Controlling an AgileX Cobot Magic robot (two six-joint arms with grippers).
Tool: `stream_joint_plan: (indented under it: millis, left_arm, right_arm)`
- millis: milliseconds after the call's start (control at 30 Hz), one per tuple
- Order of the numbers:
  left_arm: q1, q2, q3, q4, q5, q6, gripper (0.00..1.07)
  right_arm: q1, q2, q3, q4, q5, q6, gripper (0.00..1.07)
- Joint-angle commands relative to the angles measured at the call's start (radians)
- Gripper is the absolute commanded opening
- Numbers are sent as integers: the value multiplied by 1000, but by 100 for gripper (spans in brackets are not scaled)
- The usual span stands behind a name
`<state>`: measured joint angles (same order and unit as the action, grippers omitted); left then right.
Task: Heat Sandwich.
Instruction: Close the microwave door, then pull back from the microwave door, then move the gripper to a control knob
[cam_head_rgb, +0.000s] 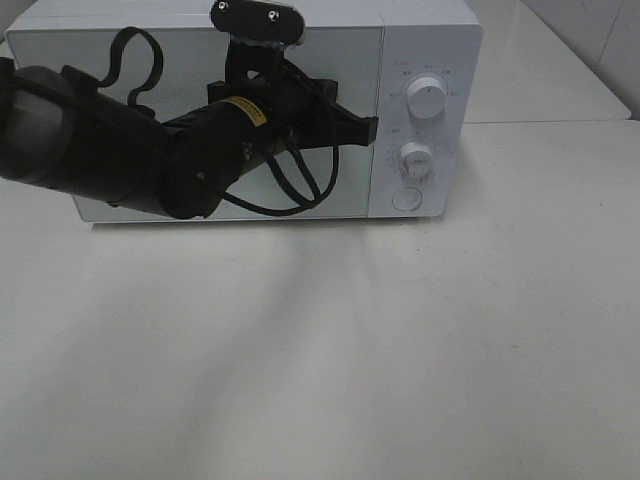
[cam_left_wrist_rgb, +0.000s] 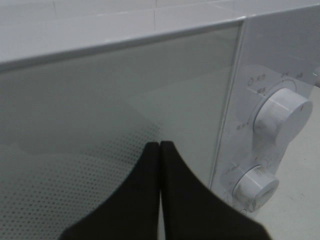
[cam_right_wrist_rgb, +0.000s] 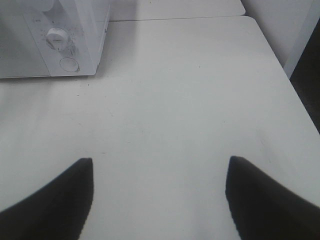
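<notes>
The white microwave (cam_head_rgb: 430, 40) stands at the back of the table with its door (cam_head_rgb: 355, 60) closed. My left gripper (cam_head_rgb: 372, 127) is shut and empty, its tips held against or just in front of the door's right edge, beside the control panel. In the left wrist view the shut fingers (cam_left_wrist_rgb: 159, 146) point at the frosted door glass (cam_left_wrist_rgb: 100, 100). My right gripper (cam_right_wrist_rgb: 160, 162) is open and empty over bare table, right of the microwave (cam_right_wrist_rgb: 85, 30); it is out of the exterior high view. The sandwich and its pink plate are out of view.
The control panel has an upper knob (cam_head_rgb: 427, 97), a lower knob (cam_head_rgb: 416, 157) and a round button (cam_head_rgb: 407, 198). The white table (cam_head_rgb: 400, 350) stretches in front. Its right edge (cam_right_wrist_rgb: 287, 75) drops off next to a white panel.
</notes>
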<state>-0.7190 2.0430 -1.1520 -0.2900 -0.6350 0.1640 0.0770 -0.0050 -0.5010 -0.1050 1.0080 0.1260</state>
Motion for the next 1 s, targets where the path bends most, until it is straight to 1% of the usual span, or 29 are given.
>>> stream_joint_plan:
  millis: [33,200,300,433,500,567,633,667,733,767,833,900,933,967,1000]
  left_arm:
    - [36,3,-26,-83,-66,-4,0]
    - [36,-4,-24,-83,-49,-4,0]
    - [26,-22,-1,-83,-53,-4,0]
    - [-6,-59,69,-84,-58,-4,0]
    - [-13,-69,85,-84,-61,-4,0]
    - [-39,-101,133,-84,-61,-4,0]
    - [-50,-111,148,-84,-61,-4,0]
    - [-69,-133,183,-84,-59,-4,0]
    - [-88,-152,215,-84,-58,-4,0]
    - [-88,-152,215,-84,-58,-4,0]
    - [-116,-187,262,-84,-20,-4,0]
    - [-127,-212,279,-92,42,-4,0]
    - [-127,-212,279,-92,42,-4,0]
    - [-131,-227,282,-98,83,-4,2]
    - [-132,-258,283,-108,193,-4,17]
  right_arm:
    - [-8,-28,2,-2,-10,-6,71]
    - [-8,-28,2,-2,-10,-6,71]
    - [-8,-28,2,-2,-10,-6,71]
    - [-8,-28,2,-2,-10,-6,71]
    - [-8,-28,2,-2,-10,-6,71]
    - [-8,-28,2,-2,-10,-6,71]
    - [-8,-28,2,-2,-10,-6,71]
    - [-8,-28,2,-2,-10,-6,71]
    - [-8,-28,2,-2,-10,-6,71]
    - [-8,-28,2,-2,-10,-6,71]
    - [-8,-28,2,-2,-10,-6,71]
    - [-8,-28,2,-2,-10,-6,71]
    - [-8,-28,2,-2,-10,-6,71]
    - [-8,-28,2,-2,-10,-6,71]
    - [-8,-28,2,-2,-10,-6,71]
